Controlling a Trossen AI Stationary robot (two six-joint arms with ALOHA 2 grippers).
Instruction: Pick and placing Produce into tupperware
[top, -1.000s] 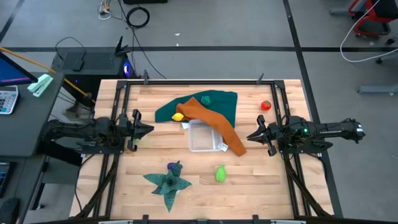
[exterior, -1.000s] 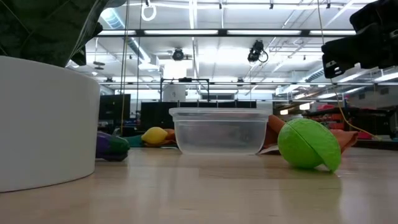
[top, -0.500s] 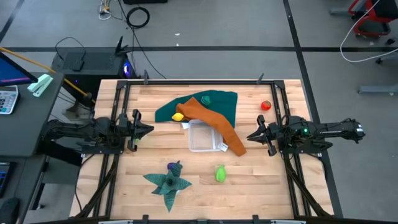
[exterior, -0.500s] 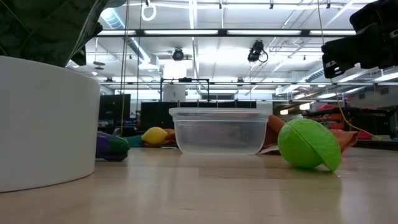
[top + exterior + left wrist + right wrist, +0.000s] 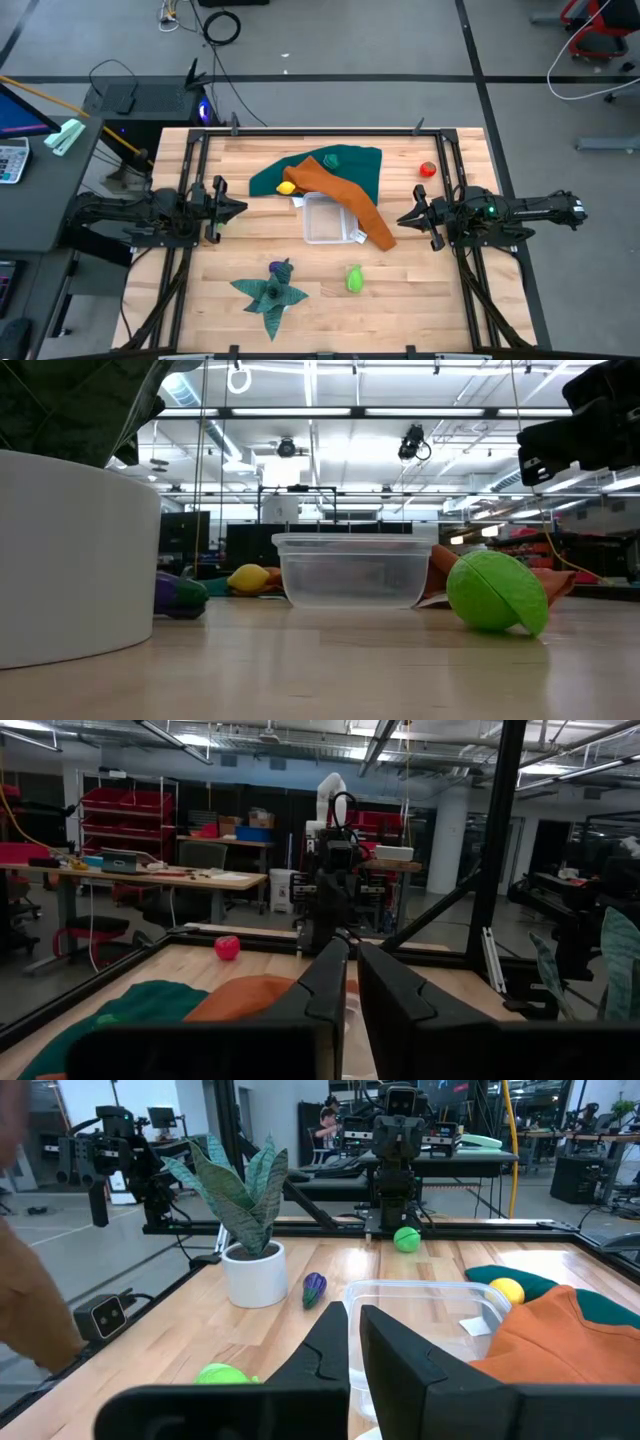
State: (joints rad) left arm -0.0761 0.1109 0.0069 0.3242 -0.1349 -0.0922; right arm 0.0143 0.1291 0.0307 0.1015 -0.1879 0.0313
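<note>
The clear tupperware [image 5: 326, 220] [image 5: 352, 570] stands at the table's middle, with nothing in it. Produce lies around it. A yellow piece [image 5: 287, 187] and a dark green one [image 5: 332, 158] rest on the teal cloth [image 5: 362, 166]. A red one [image 5: 428, 169] sits at the far right, a light green one [image 5: 354, 279] [image 5: 495, 592] toward the near edge, and a purple one [image 5: 276, 266] beside the plant. My left gripper [image 5: 243, 209] [image 5: 352, 945] hovers shut at the left, my right gripper [image 5: 400, 219] [image 5: 353, 1312] shut at the right. Both point at the tupperware and hold nothing.
A long orange cloth [image 5: 345, 196] lies over the teal cloth and past the tupperware's right side. A potted plant with dark green leaves [image 5: 270, 292] and a white pot [image 5: 70, 560] stands near the front left. Black frame rails [image 5: 190, 180] run along the table's sides.
</note>
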